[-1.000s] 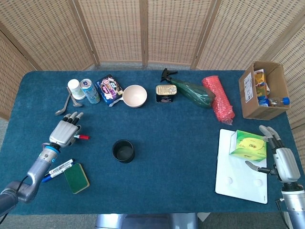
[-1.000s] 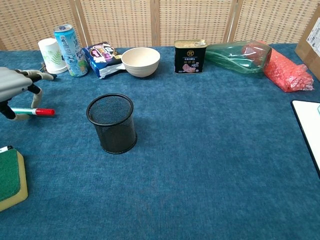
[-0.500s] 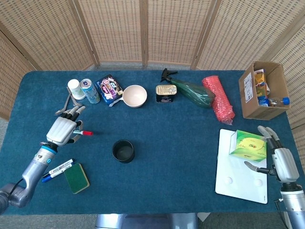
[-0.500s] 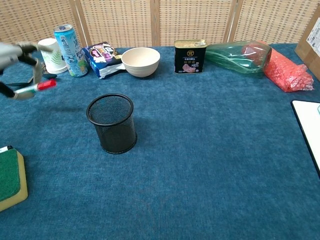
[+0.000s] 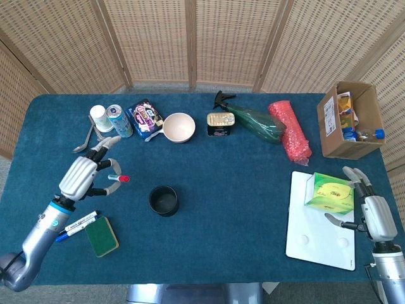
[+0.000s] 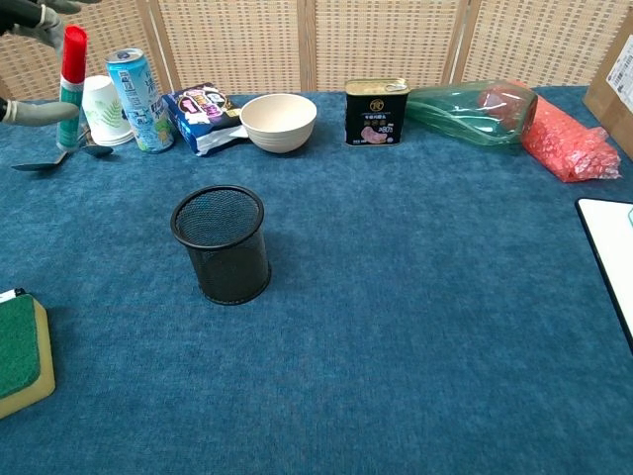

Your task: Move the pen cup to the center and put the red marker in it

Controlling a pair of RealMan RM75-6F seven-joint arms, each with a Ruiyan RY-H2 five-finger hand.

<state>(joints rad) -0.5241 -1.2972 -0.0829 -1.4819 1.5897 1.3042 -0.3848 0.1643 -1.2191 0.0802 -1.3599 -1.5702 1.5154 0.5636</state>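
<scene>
Your left hand (image 5: 81, 178) pinches the red marker (image 5: 118, 178), lifted off the table and, in the chest view, standing near upright with its cap on top, likely readied for a drop into the pen cup (image 5: 164, 200). The cup stands open-mouthed just right of the hand, left of the table's middle. The tin (image 6: 376, 111) behind it carries a label too small to read. At far right, your right hand (image 5: 372, 214) rests with fingers apart, holding nothing, beside the green box (image 5: 329, 192).
</scene>
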